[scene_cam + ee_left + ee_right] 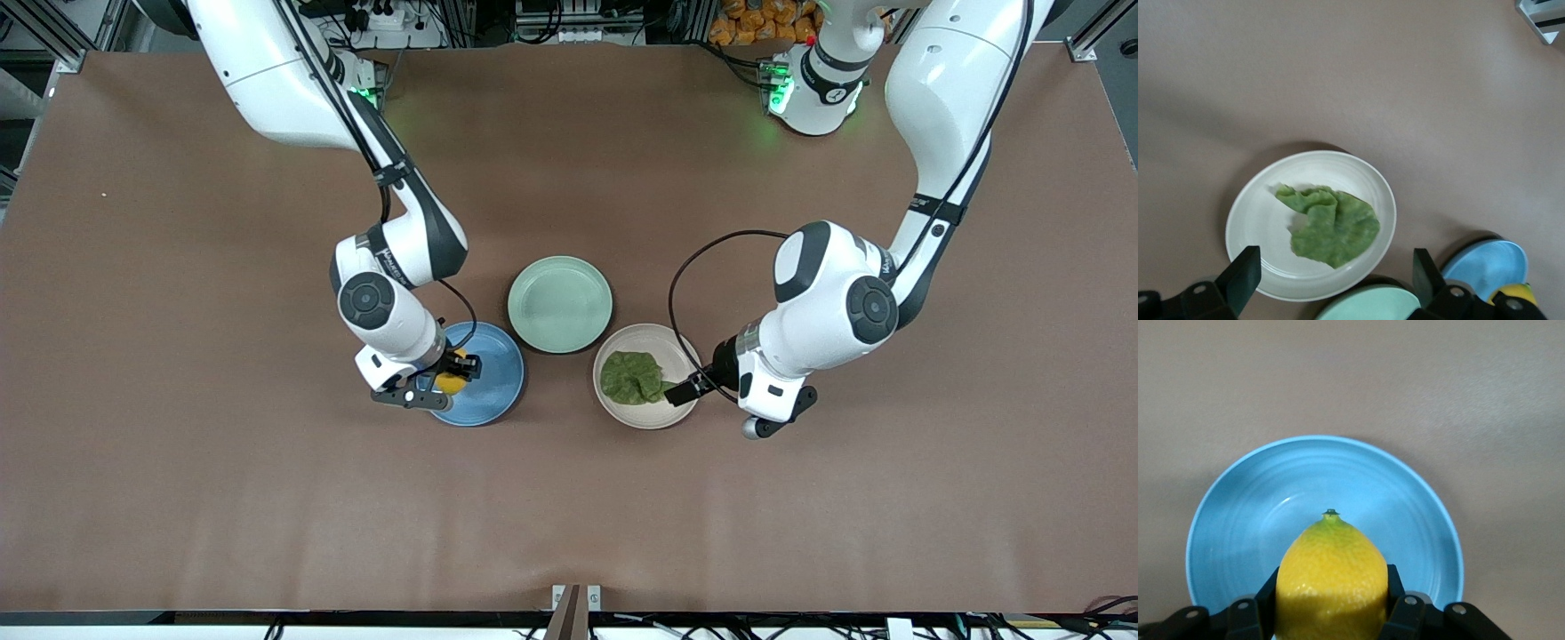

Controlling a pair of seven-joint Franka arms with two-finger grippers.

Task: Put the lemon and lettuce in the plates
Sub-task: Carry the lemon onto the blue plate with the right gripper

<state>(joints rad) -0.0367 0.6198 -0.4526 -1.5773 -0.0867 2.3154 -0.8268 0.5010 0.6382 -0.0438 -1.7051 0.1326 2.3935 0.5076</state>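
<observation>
Right wrist view shows the right gripper (1331,613) clamped on the small oval yellow lemon (1331,583) over the round blue plate (1238,520), unreleased, while the left gripper (1331,277) hangs spread above the wrinkly green lettuce leaf (1335,227) already lying in the beige-cream plate (1251,207), mid-table toward the front-camera edge.

Lettuce (1331,227) in cream plate (1271,193), seemingly flat

Nothing legible anywhere — the small marking on the right arm's wrist (388,260) is unreadable.
</observation>
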